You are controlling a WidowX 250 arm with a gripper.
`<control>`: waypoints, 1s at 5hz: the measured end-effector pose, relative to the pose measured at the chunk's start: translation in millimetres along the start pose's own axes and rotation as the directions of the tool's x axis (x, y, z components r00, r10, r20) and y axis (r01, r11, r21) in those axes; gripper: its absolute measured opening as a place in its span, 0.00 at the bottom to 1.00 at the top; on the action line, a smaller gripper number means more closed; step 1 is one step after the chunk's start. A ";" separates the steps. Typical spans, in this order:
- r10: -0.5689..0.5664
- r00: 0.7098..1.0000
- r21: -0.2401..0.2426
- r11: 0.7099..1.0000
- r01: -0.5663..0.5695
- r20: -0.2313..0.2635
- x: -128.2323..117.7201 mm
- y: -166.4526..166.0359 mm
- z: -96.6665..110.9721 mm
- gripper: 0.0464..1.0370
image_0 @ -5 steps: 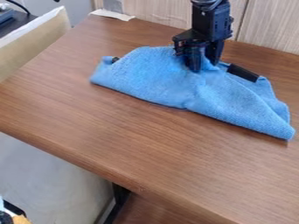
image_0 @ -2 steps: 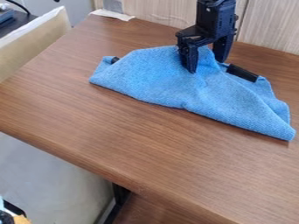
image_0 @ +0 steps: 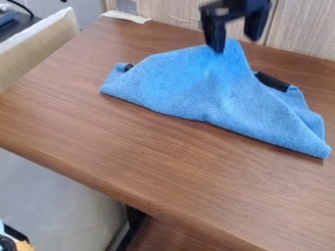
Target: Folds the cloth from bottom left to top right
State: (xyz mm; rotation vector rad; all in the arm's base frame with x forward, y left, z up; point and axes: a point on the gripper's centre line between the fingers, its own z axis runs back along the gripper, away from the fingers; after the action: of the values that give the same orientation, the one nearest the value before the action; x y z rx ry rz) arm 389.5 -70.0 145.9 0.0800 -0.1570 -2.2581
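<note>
Directly below the gripper (image_0: 235,45), the folded blue cloth (image_0: 196,88) peaks beside one fingertip; the gripper has let go, fingers spread. Beneath both is the brown table (image_0: 163,157); behind the gripper, pale wood-grain panels (image_0: 304,29).

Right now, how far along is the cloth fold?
Mostly done, it seems: the cloth looks doubled over, its long edge facing the table's near side. In hand: apparently nothing; the gripper's fingers stand apart, one at the cloth's raised peak. Likely remaining: letting that peak settle and moving clear.
</note>
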 end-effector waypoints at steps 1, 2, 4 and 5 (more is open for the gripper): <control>-0.024 1.000 0.013 1.000 0.024 0.003 11.7 -14.1 20.6 0.96; -0.062 0.998 -0.009 0.998 0.062 0.008 28.0 -32.7 28.0 0.96; -0.070 0.998 -0.004 0.998 0.070 0.003 30.4 -31.1 29.1 0.96; -0.070 0.998 -0.004 0.998 0.070 0.003 30.4 -31.1 29.1 0.96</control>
State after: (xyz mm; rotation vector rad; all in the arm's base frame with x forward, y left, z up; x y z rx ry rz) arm 343.2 -71.2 170.2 0.0815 -0.1534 -2.3288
